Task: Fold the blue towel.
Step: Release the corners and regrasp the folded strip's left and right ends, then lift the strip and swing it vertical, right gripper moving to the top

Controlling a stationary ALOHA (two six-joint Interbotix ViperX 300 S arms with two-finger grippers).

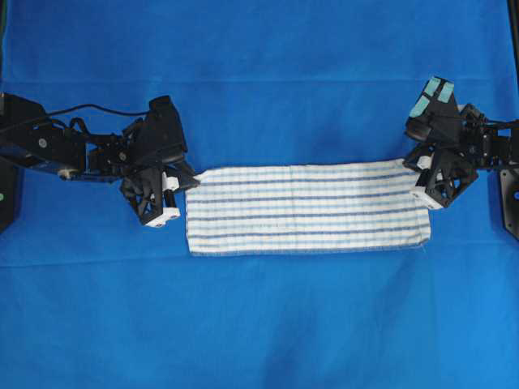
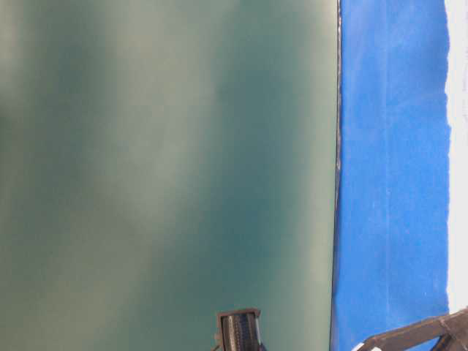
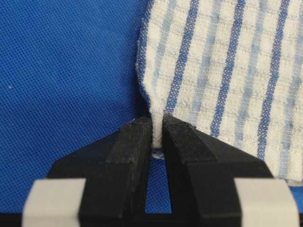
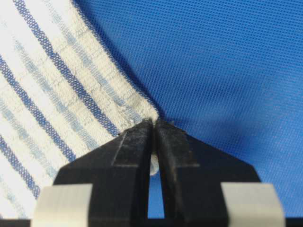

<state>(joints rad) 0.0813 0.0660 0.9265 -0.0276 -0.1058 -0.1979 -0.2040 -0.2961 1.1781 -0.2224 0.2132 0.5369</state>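
Note:
The blue towel (image 1: 306,208), white with thin blue stripes, lies as a long folded band across the middle of the blue covering. My left gripper (image 1: 188,180) is shut on its far left corner; the left wrist view shows the cloth (image 3: 222,71) pinched between the black fingers (image 3: 135,142). My right gripper (image 1: 420,166) is shut on the far right corner; the right wrist view shows the towel (image 4: 52,99) running into the closed fingertips (image 4: 137,137). Both held corners are drawn slightly inward.
The plain blue table covering (image 1: 259,324) spreads under everything. The table-level view shows mostly a blurred green surface (image 2: 161,161), a strip of blue covering (image 2: 391,161) and bits of arm hardware (image 2: 238,330) at the bottom.

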